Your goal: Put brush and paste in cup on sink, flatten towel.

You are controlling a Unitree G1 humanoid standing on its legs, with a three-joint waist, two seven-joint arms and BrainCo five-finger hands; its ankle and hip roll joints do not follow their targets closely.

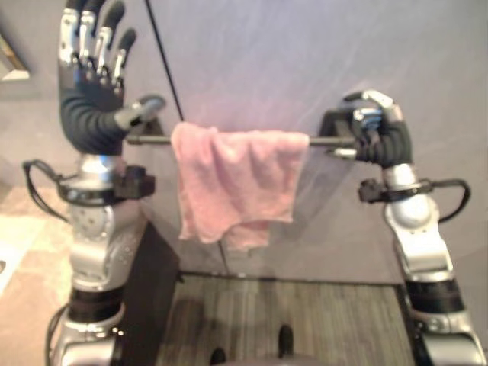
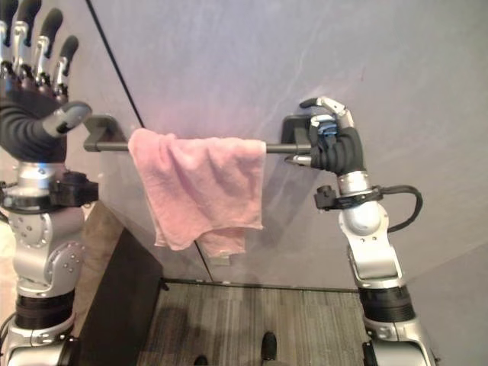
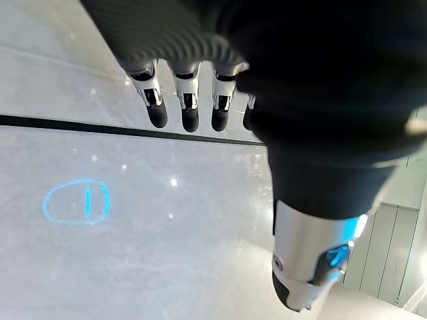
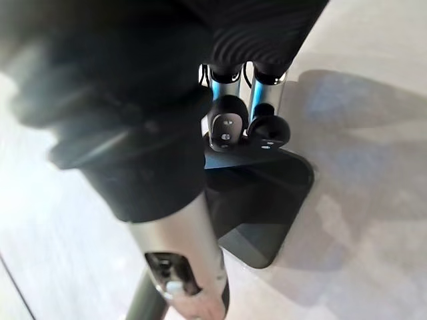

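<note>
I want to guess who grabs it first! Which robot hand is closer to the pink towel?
Right. The left hand is raised, fingers straight, beside the bar's left end, near the pink towel. The right hand curls at the bar's right bracket, closer to the towel.

My right hand (image 4: pixel 160 127) sat right up against the wall (image 4: pixel 360 60), its dark ribbed cover crowding the near side. My fingers (image 4: pixel 227 123) were curled, their dark tips bent down onto the top edge of the black bracket (image 4: pixel 260 200), a rounded plate fixed flat to the pale wall. My thumb (image 4: pixel 187 273) ran long and silver beside it, and a dark rod (image 4: pixel 143 303) showed just past the thumb.
</note>
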